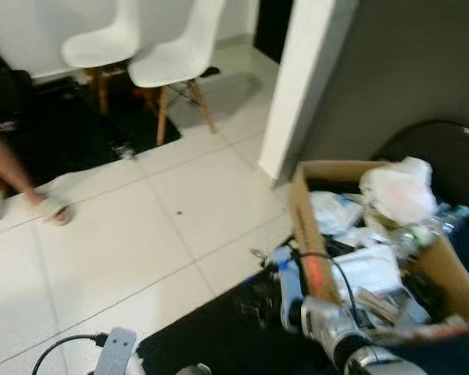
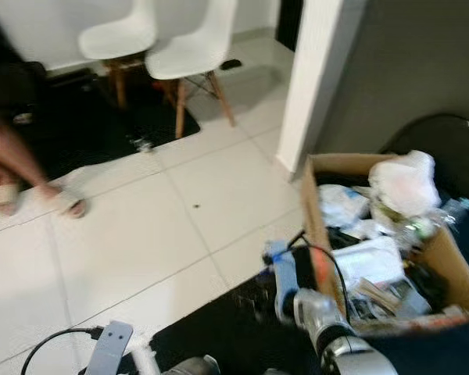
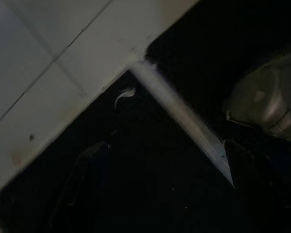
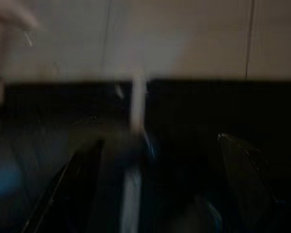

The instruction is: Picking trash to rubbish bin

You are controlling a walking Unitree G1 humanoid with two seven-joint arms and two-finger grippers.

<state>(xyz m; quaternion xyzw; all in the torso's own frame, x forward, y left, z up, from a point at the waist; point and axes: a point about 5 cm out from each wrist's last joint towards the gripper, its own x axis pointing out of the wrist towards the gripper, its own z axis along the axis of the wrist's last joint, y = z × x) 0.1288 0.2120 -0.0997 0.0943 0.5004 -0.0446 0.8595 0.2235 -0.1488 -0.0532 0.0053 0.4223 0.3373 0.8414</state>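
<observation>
At the far left of the frame a person's sandalled foot (image 1: pixel 53 208) is resting on the white tiled floor (image 1: pixel 141 234), with two white chairs (image 1: pixel 152 47) standing at the upper left. Along the bottom edge a black mat (image 1: pixel 219 340) is lying on the tiles. The left gripper (image 3: pixel 155 194) is hanging over that mat, fingers spread and holding nothing. At lower centre the right gripper (image 1: pixel 285 293) is reaching beside the box wall; I cannot tell whether it is gripping anything. At right a cardboard box (image 1: pixel 301 207) is serving as the bin, heaped with trash (image 1: pixel 399 187)
</observation>
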